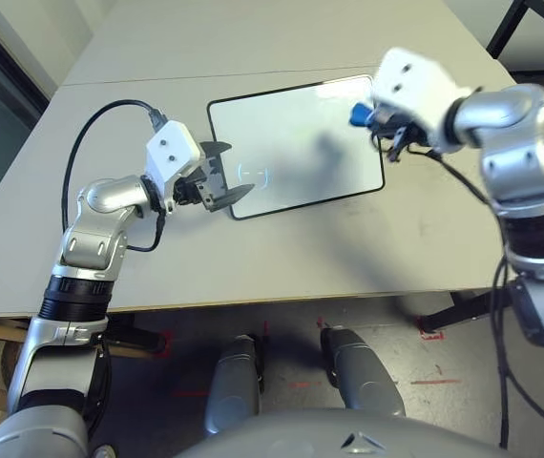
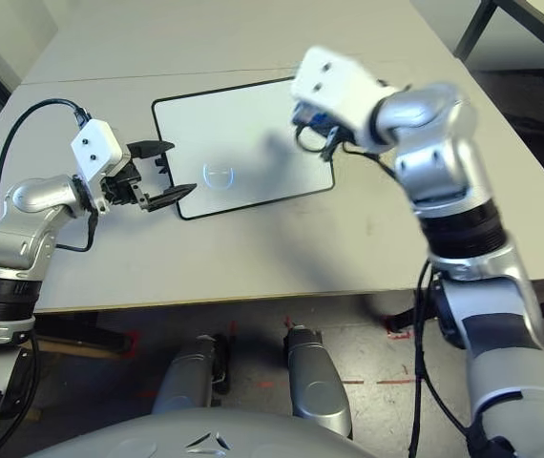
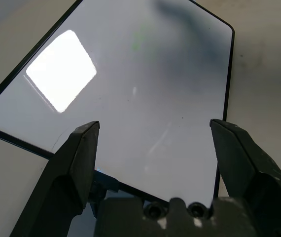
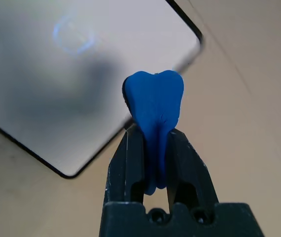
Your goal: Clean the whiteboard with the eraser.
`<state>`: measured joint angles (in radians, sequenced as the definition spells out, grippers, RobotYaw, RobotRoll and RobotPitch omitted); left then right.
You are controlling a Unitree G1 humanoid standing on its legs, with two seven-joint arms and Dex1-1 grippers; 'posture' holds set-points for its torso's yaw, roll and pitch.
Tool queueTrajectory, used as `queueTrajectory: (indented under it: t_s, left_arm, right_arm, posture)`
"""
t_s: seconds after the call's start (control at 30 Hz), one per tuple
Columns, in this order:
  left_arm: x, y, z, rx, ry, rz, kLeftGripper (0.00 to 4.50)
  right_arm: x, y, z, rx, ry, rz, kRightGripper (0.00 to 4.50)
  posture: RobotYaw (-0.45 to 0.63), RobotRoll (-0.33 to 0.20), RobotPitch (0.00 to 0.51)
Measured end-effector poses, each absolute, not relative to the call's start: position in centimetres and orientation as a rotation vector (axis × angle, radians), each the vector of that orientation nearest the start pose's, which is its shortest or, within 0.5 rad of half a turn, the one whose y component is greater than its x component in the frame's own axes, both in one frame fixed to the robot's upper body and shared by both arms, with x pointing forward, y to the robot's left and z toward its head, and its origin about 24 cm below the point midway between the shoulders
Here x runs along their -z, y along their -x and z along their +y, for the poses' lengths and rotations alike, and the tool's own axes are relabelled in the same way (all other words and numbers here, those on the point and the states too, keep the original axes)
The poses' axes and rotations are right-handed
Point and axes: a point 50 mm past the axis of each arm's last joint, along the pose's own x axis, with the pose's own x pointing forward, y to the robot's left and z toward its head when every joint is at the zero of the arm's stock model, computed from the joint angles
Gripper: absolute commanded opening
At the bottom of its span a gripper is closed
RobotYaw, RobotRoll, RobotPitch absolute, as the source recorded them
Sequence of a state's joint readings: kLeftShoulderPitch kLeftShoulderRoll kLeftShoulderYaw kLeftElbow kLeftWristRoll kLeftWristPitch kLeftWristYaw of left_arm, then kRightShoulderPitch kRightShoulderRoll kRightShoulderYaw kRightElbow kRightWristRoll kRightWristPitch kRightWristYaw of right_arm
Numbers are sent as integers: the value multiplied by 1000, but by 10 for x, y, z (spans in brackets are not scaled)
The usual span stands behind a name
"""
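I see the whiteboard (image 1: 296, 143) flat on the table, glossy white, thin black frame, faint green mark. Blue eraser (image 4: 155, 106) squeezed between the right gripper's (image 4: 154, 143) fingers, raised above the board's right edge.

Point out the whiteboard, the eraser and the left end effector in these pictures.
whiteboard (image 1: 301, 134), left eye view, bare white middle of the board.
eraser (image 4: 156, 106), right wrist view, blue end above the fingers.
left end effector (image 3: 153, 143), left wrist view, midway between its open fingertips.
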<state>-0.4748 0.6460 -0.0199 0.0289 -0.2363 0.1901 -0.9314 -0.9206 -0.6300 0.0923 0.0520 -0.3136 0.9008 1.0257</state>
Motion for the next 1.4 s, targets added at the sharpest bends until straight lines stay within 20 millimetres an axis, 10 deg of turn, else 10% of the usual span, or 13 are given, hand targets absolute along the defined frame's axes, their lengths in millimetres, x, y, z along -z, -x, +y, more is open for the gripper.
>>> queueTrajectory:
  t_s: [0.37,0.93,1.27,1.4]
  left_arm:
    - [-173,-310,194,917,-494,-68,4500]
    - [-172,-310,193,910,-500,-70,4500]
    - [-172,-308,198,885,-460,-66,4500]
    - [-185,-308,209,798,-394,-118,4500]
  right_arm:
    - [-183,-365,-258,-224,190,646,398]
    - [-147,-384,-254,-140,134,715,398]
    - [-150,-388,-247,-172,64,653,4377]
    - [-176,-393,-248,-210,7,452,4471]
  posture:
    - [-234,0,123]
    - [-202,0,125]
    - [-187,0,131]
    - [-166,0,140]
